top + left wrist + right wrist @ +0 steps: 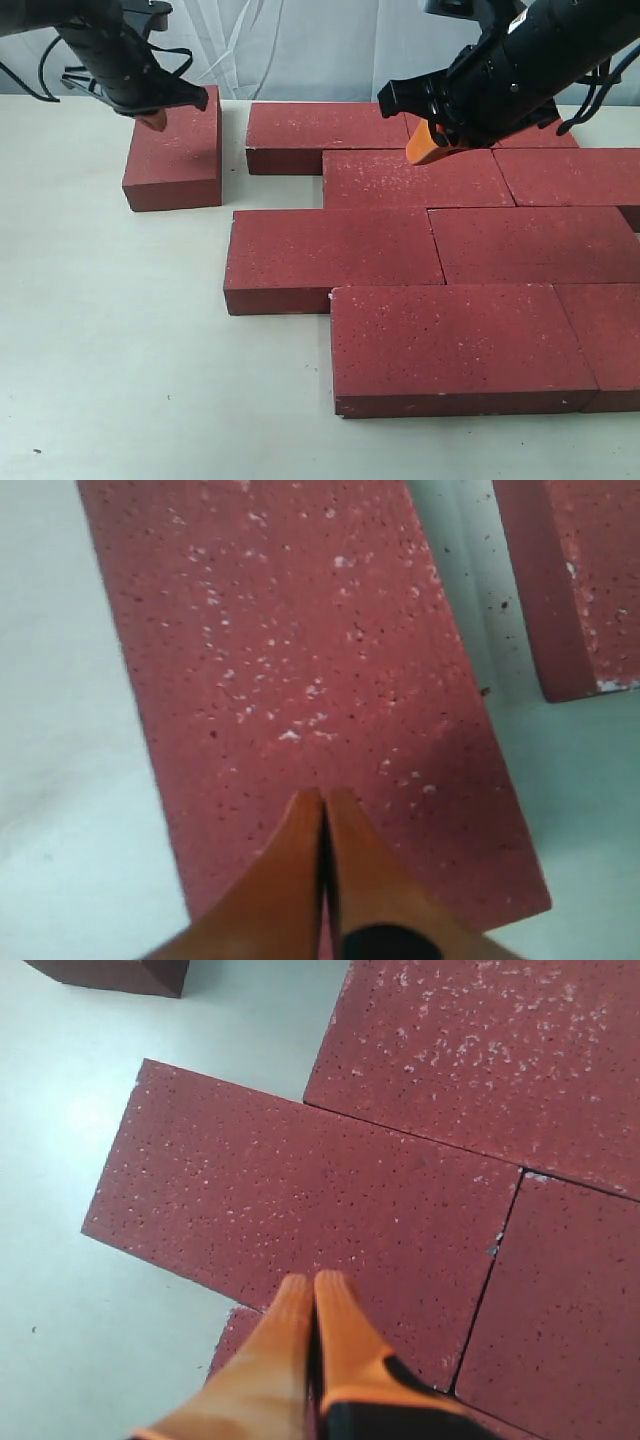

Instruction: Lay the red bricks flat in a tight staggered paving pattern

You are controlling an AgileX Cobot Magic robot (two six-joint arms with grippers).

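Several red bricks lie flat in staggered rows on the white table, among them one in the second row and one in the front row. One loose brick lies apart at the far left, turned lengthwise. My left gripper is shut and empty, its orange tips just above that loose brick, toward its near end. My right gripper is shut and empty, hovering over the joint between the back row brick and the second row. In the right wrist view its tips hang over the paved bricks.
A white curtain hangs behind the table. A gap of bare table separates the loose brick from the back row brick. Bare table lies left of and in front of the paving.
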